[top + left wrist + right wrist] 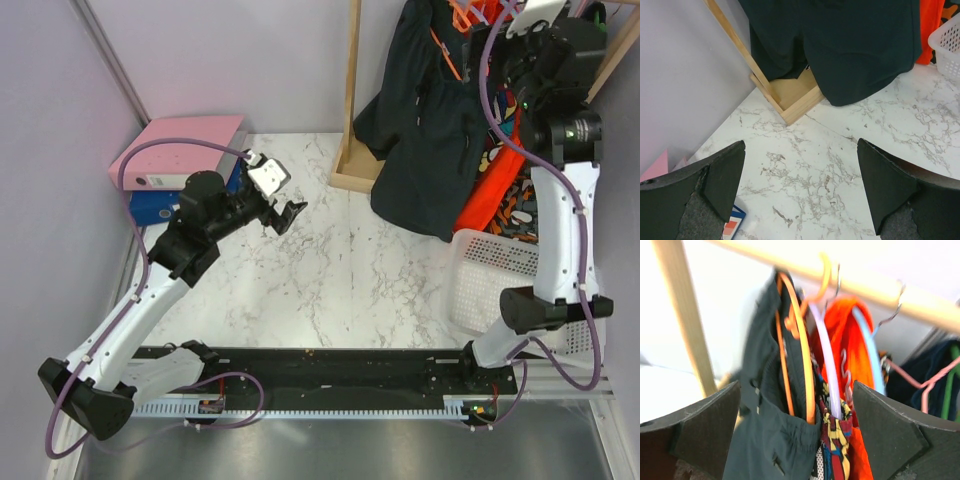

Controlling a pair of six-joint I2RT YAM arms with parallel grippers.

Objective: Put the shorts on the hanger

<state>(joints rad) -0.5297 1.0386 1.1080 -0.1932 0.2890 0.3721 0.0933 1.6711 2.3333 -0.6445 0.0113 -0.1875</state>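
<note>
The black shorts point(430, 130) hang from the wooden rail at the back right, and their hem reaches the table. In the right wrist view the shorts point(770, 440) are draped on the thin orange hanger point(802, 355), whose hook curls over the rail. My right gripper point(796, 390) is open and empty, held high in front of the hanger with a finger on each side, touching nothing. My left gripper point(285, 215) is open and empty above the marble table, left of the shorts. In the left wrist view it point(800, 145) faces the shorts point(855, 45).
Pink and blue binders point(180, 155) lie at the back left. A white basket point(490, 280) stands at the right. The wooden rack base point(790, 100) sits under the shorts. A comic-print garment point(840, 450), an orange garment point(850, 340) and light blue point(870, 350) and pink point(920, 380) hangers crowd the rail.
</note>
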